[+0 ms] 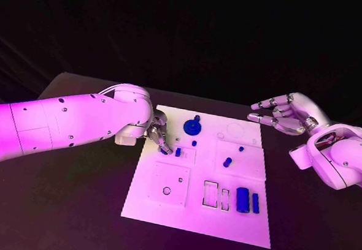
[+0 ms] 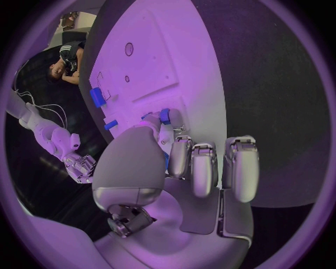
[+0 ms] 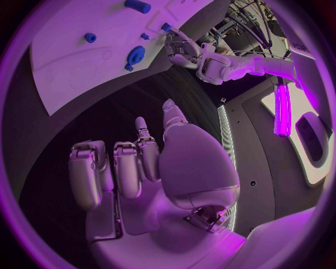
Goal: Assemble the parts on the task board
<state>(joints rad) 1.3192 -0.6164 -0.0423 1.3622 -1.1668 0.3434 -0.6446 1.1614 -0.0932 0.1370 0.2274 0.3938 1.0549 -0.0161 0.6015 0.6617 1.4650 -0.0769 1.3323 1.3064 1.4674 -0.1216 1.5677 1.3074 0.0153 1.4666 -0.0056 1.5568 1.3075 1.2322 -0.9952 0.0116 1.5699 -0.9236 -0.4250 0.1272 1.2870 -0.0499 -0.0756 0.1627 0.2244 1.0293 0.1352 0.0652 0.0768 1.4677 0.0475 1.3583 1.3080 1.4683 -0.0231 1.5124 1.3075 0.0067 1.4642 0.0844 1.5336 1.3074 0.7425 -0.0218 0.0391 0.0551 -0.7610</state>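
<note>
Pinching a small blue part [image 2: 164, 116] in my left hand [image 1: 157, 135], I should lower it squarely onto the task board [image 1: 240, 228]; my right hand [image 1: 285, 113] hovers loosely open, holding nothing.

One task board [image 1: 157, 211], white, lies on one black table [image 1: 63, 209]. Two hands are present: the left hand [image 1: 157, 136] and the right hand [image 1: 282, 113]. Blue parts on the board: one round wheel-shaped piece [image 1: 193, 126], two long bars [image 1: 242, 199] side by side, one short peg [image 1: 227, 162], and perhaps four smaller bits, too small to count surely.
</note>
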